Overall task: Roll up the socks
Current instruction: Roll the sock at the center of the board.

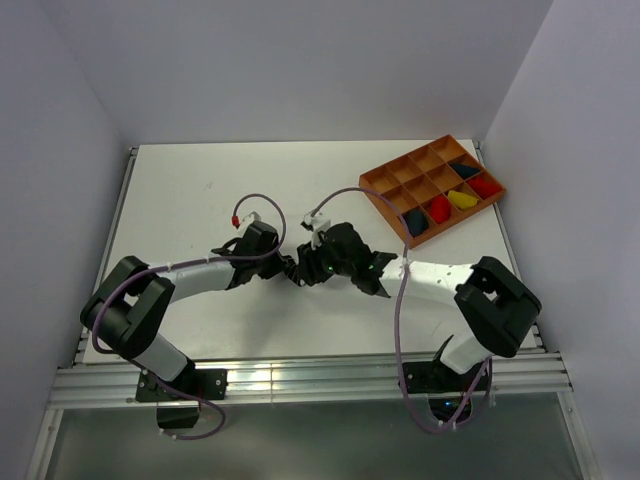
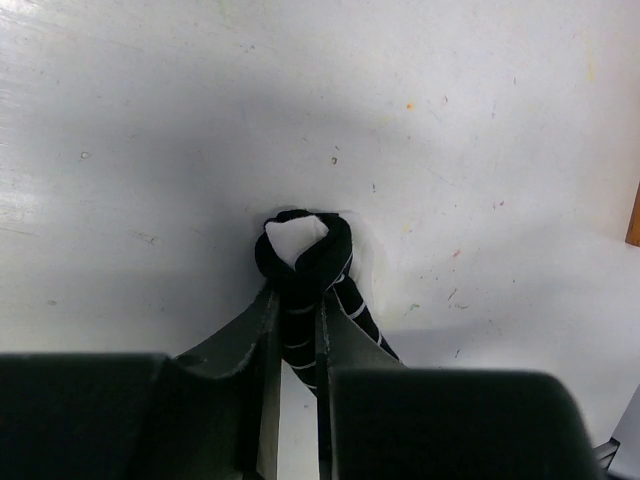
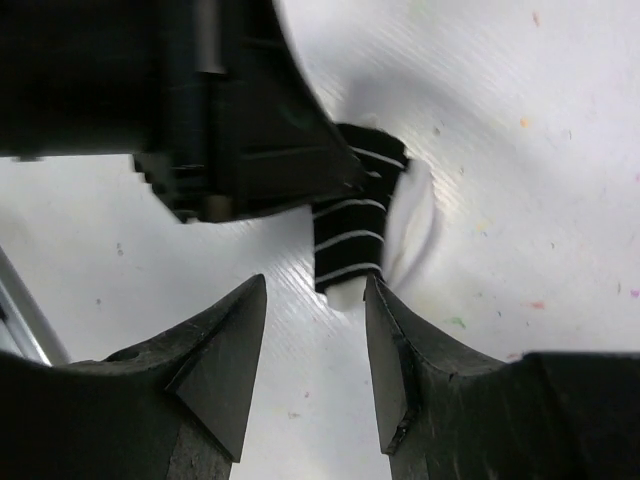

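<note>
A black-and-white striped sock (image 2: 300, 255) with a white toe lies partly rolled on the white table (image 1: 200, 190). My left gripper (image 2: 297, 300) is shut on its striped body, and the white toe pokes out of the roll just beyond the fingertips. From the opposite side, my right gripper (image 3: 315, 290) stands open, its right finger (image 3: 400, 340) beside the sock's (image 3: 355, 225) white end and the left finger apart from it. In the top view both grippers meet at the table's middle front, left (image 1: 283, 267) and right (image 1: 303, 270), and the sock is partly visible between them.
An orange compartment tray (image 1: 375, 190) sits at the back right. It holds rolled bundles: blue (image 1: 415, 222), red (image 1: 439, 208), yellow (image 1: 461, 199), dark (image 1: 465, 170) and another red (image 1: 484, 185). Walls close the table on three sides.
</note>
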Motion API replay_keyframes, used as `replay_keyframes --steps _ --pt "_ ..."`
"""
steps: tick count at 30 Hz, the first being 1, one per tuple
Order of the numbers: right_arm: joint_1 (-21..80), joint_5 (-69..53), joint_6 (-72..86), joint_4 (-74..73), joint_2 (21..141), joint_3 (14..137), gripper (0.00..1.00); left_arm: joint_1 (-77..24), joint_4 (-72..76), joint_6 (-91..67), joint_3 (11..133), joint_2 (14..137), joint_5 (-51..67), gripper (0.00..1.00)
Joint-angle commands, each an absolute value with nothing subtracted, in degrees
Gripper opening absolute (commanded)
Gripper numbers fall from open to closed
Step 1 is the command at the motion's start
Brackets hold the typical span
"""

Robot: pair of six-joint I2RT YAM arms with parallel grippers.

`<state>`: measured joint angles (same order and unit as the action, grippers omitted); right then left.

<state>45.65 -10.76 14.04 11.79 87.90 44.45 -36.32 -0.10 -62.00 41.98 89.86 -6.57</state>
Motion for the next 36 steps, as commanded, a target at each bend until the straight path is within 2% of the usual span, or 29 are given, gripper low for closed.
replay_keyframes --steps 1,18,36 --pt "50.0 1.5 7.2 15.3 86.7 43.3 0.52 -36.4 -5.5 -59.6 42.8 91.1 -6.8 0.07" --pt "52.8 1.8 4.3 15.4 99.0 47.8 0.53 -36.9 -5.4 -59.5 43.7 91.9 -5.9 0.07" --pt "52.4 3.0 8.0 15.6 97.6 49.4 0.53 -37.4 -5.6 -59.2 43.9 91.8 -6.2 0.06"
